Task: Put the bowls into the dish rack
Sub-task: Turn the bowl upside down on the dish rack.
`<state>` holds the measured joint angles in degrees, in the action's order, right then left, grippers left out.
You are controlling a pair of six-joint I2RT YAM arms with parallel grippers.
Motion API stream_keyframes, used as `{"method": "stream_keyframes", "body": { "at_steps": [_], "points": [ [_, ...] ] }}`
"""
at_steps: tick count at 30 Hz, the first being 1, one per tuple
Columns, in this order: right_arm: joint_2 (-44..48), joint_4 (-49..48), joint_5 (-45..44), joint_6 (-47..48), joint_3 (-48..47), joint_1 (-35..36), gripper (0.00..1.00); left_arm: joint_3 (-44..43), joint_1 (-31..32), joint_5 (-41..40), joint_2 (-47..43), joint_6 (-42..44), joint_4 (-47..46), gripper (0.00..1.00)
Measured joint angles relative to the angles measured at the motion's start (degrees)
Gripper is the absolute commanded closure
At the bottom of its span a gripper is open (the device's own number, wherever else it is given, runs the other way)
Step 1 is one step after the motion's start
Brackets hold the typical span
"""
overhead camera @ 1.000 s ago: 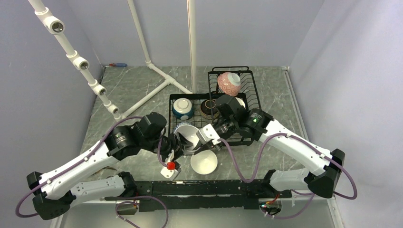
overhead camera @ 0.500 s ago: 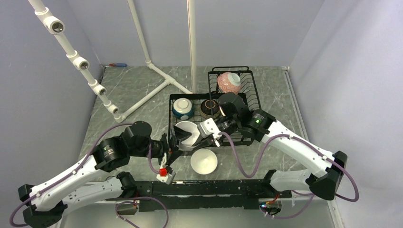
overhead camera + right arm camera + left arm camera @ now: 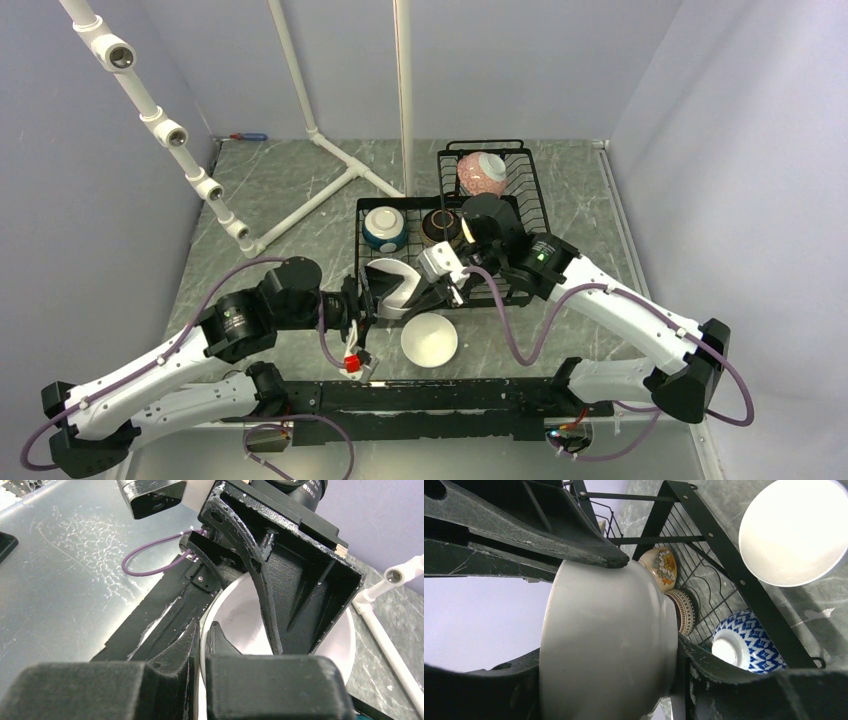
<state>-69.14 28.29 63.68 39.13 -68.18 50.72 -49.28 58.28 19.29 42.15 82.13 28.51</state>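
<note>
Top external: white bowl [image 3: 392, 285] sat tilted at the near-left corner of the dish rack [image 3: 357, 235]. Right end effector [image 3: 202, 635] pinched its rim tight; left end effector [image 3: 366, 302] straddled it part-open, grip unclear. We judged it mid-placement: next, settle it between the rack wires, then release.

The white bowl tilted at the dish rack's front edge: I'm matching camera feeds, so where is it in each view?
Top external: white bowl just left of centre, at the dish rack's front rail, between left claw and right claw.
Left wrist: fills the middle, between the left claw's fingers.
Right wrist: lower centre, rim pinched by the right claw.
Shared landmark: the left claw's black fingers at the bowl.
</note>
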Motion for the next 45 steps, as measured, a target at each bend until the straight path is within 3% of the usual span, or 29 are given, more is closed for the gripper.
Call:
{"method": "stream_keyframes", "body": {
  "at_steps": [6,8,10,12,15,19,22,24,31,39,45],
  "points": [
    [0.0,-4.5,1.6,-2.8,2.3,-0.9,1.00,-0.2,0.2,-1.3,0.0,0.7,0.9,0.39],
    [0.0,-5.6,2.1,-4.1,2.5,-1.1,1.00,-0.2,0.1,-1.5,-0.2,0.7,0.9,0.42],
    [0.0,-6.8,2.5,-5.2,2.7,-1.2,1.00,-0.3,0.1,-1.6,-0.3,0.7,0.8,0.50],
    [0.0,-7.8,2.6,-5.9,2.9,-1.2,1.00,-0.5,0.1,-1.7,-0.3,0.2,1.0,0.67],
    [0.0,-8.9,2.4,-7.3,3.3,-1.3,0.75,-1.4,0.1,-1.7,0.2,-1.0,2.2,0.91],
    [1.4,-10.6,-0.5,-8.8,4.0,-2.4,0.40,-5.0,0.1,-2.3,3.0,-6.7,6.4,0.94],
    [3.0,-11.9,-3.0,-9.4,5.2,-3.4,0.25,-7.2,0.0,-2.9,5.0,-13.3,8.0,0.94],
    [3.8,-12.9,-4.8,-9.6,5.8,-3.4,0.21,-7.4,-0.2,-2.8,5.5,-17.2,8.4,0.94],
    [7.0,-17.3,-12.2,-9.7,8.4,-3.4,0.16,-3.6,0.0,-3.2,3.5,-33.8,6.7,0.97],
    [8.5,-18.4,-16.4,-9.1,8.7,-3.4,0.16,3.0,-0.6,-5.3,2.8,-49.8,-2.3,0.97],
    [10.0,-17.3,-19.2,-8.2,8.8,-3.5,0.16,3.6,-9.0,-0.1,6.3,-62.5,-8.7,0.98]
  ]
}}
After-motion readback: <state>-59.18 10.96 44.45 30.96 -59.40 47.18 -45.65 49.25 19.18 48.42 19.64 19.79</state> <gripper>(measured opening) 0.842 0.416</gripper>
